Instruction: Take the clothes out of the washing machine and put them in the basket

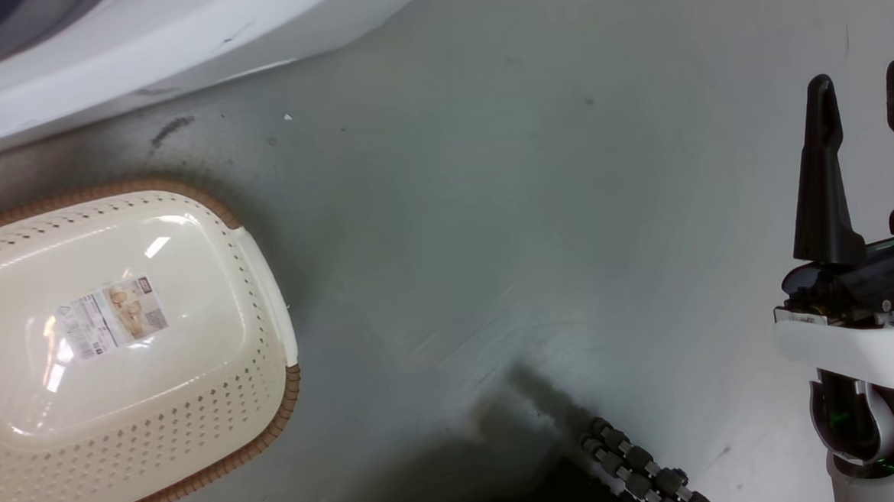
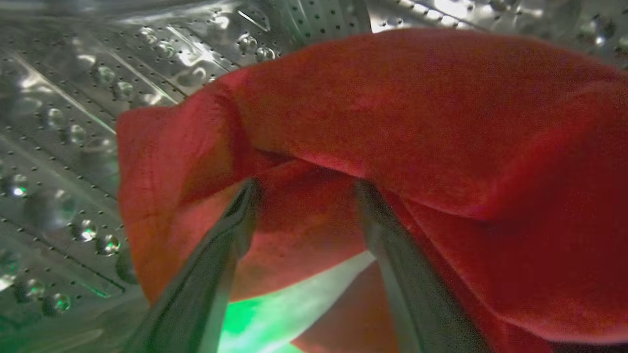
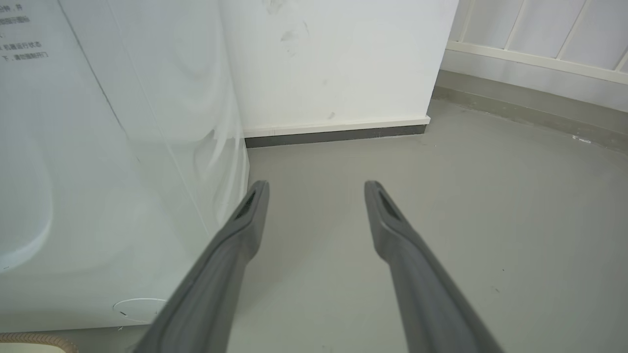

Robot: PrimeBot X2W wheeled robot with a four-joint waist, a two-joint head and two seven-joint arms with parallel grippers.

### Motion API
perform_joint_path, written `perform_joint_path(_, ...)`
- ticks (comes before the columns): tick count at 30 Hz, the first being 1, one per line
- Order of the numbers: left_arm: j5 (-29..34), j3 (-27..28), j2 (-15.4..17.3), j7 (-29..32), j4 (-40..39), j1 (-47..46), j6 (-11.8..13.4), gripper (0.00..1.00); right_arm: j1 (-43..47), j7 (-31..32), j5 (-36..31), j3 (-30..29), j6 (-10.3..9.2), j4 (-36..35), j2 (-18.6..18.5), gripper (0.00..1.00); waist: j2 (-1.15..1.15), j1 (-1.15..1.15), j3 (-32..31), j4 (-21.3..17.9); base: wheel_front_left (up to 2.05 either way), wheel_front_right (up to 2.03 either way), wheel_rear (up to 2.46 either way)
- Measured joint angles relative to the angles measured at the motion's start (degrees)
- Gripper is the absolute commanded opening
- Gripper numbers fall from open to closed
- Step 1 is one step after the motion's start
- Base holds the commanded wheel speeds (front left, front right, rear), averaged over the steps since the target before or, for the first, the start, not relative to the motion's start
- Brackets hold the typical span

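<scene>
Red clothes point(image 2: 417, 122) lie bunched inside the washing machine's perforated steel drum point(image 2: 73, 122). My left gripper point(image 2: 305, 189) is open inside the drum, its two fingertips pressed into the red fabric, a fold of it between them. The cream-white basket point(image 1: 121, 452) with a brown rim sits on the floor at the left of the head view, holding only its label sticker. The washing machine point(image 1: 138, 45) shows as a white body at the top left. My right gripper point(image 1: 861, 80) stands open at the right, over bare floor, holding nothing.
A dark beaded cable point(image 1: 642, 470) lies at the bottom of the head view. In the right wrist view the washing machine's white side point(image 3: 98, 171) is at the left, a white wall point(image 3: 343, 63) is ahead, and grey floor point(image 3: 490, 220) spreads to the right.
</scene>
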Motion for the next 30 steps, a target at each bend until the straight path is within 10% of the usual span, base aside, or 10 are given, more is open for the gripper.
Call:
perform_joint_path(15,2.00,-2.74,1.42,2.07,3.09,-4.32,0.41,1.00,-0.66,0.00,1.78,0.87,0.00,-0.53,0.00,1.00,0.00,0.00,4.50,-2.05,0.00,0.00,0.00)
perform_joint_path(17,2.30,-3.32,1.54,1.87,3.53,-4.57,0.33,0.00,-0.69,0.00,1.79,0.83,0.00,-0.53,0.01,1.00,0.00,0.00,4.60,-2.03,0.00,0.00,0.00)
perform_joint_path(30,-1.10,-4.23,0.42,-11.85,6.78,-0.88,-0.34,0.00,-1.24,0.00,-0.12,0.27,0.00,-0.13,0.01,1.00,0.00,-0.01,0.35,-0.30,0.00,0.00,0.00)
